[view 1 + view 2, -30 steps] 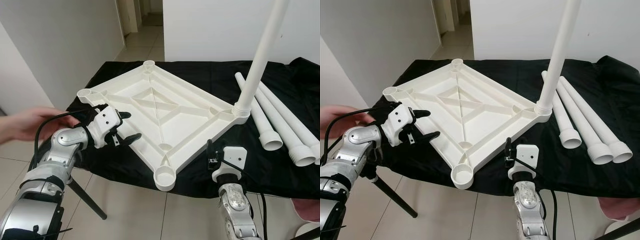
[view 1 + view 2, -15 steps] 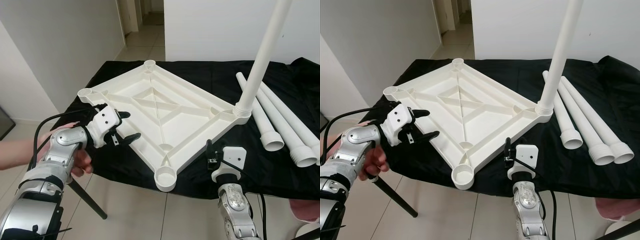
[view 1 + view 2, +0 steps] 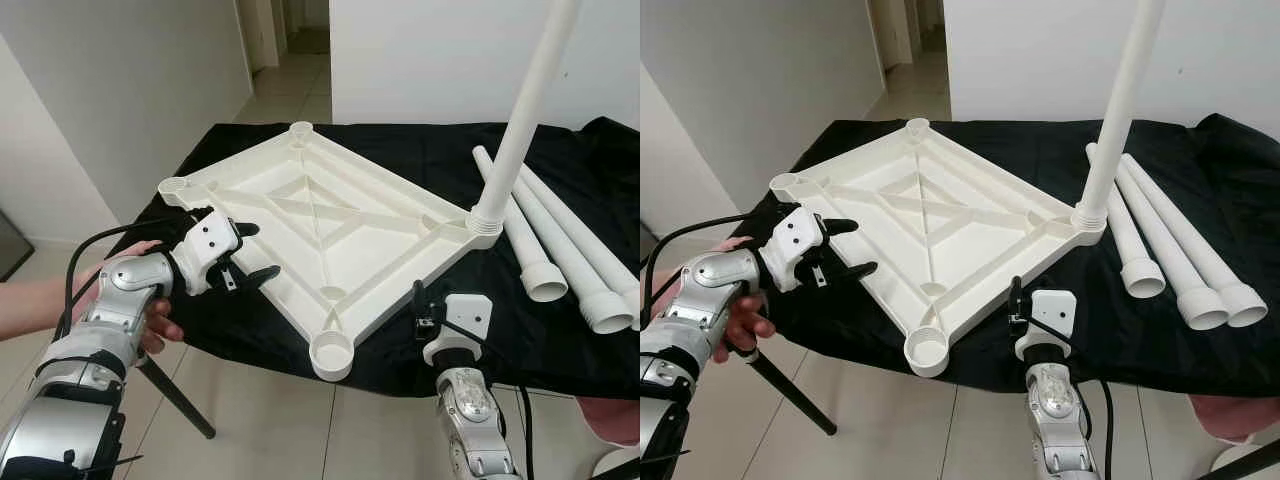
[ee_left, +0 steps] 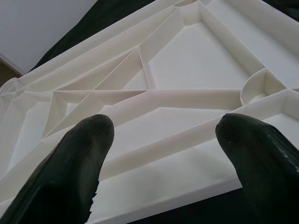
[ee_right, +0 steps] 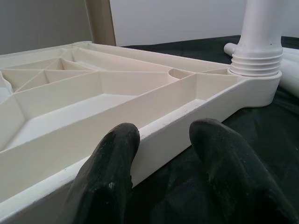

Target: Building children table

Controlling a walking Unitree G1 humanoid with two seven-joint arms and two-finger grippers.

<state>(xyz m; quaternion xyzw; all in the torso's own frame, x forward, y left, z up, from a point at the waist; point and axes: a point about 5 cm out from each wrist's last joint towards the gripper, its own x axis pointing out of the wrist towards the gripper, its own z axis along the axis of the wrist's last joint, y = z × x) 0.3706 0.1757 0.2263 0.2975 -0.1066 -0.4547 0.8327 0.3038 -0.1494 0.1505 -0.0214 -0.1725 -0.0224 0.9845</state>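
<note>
Upturned tabletop [image 3: 320, 225] on black-draped surface [image 3: 400, 150] — one leg [image 3: 520, 110] upright at its 3 o'clock corner. My left hand [image 3: 250, 252] spread at 9 o'clock edge; my right hand [image 5: 161, 161] parted, near edge between fingers [image 5: 112, 172].

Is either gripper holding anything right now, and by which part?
Nothing is held. The left gripper and right gripper are open, poised at the tabletop edges.

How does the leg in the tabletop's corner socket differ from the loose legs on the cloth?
1. The fitted leg stands upright; the three loose legs lie flat.
2. The fitted leg sits in a corner socket of the upturned tabletop; the loose legs lie side by side on the black cloth, apart from the tabletop.

Shared: all are white tubes; the loose legs show ribbed, flared ends, and the fitted leg is ribbed at its base.
</note>
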